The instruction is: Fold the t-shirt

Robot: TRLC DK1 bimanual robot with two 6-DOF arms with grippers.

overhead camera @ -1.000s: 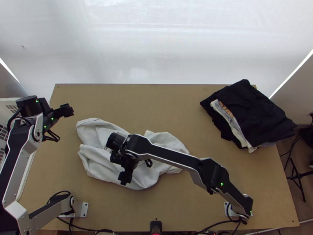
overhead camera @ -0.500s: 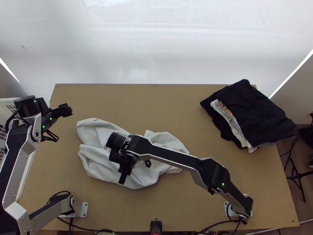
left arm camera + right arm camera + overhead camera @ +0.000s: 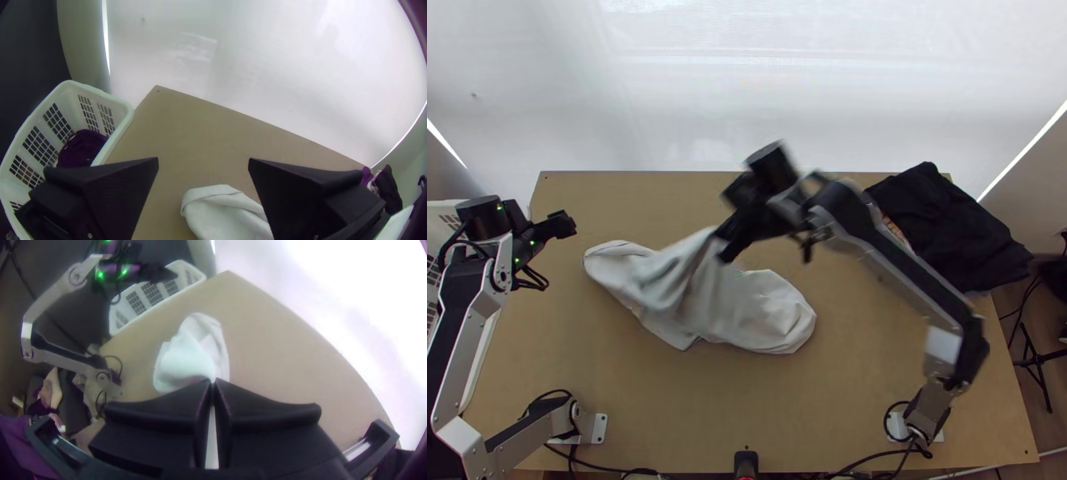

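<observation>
The white t-shirt (image 3: 747, 312) lies bunched on the table's middle left, one part of it pulled up toward my right gripper (image 3: 723, 246). In the right wrist view, my right gripper (image 3: 212, 381) is shut on a pinch of the white t-shirt (image 3: 182, 360), which spreads out beyond the fingertips. My left gripper (image 3: 569, 225) is over the table's left edge, apart from the cloth. In the left wrist view, my left gripper (image 3: 203, 162) stands open with nothing between its fingers, and a rounded edge of the t-shirt (image 3: 227, 213) lies below it.
A stack of folded dark clothes (image 3: 955, 232) lies at the table's far right, partly behind the right arm. A white basket (image 3: 120, 104) holding dark purple cloth stands beside the table's left edge. Bare wood (image 3: 659, 200) shows along the far side.
The right arm has swung up the picture and to the right, its gripper now shut and lifting part of the t-shirt. The cloth's near left portion has been drawn up. The left arm has barely moved.
</observation>
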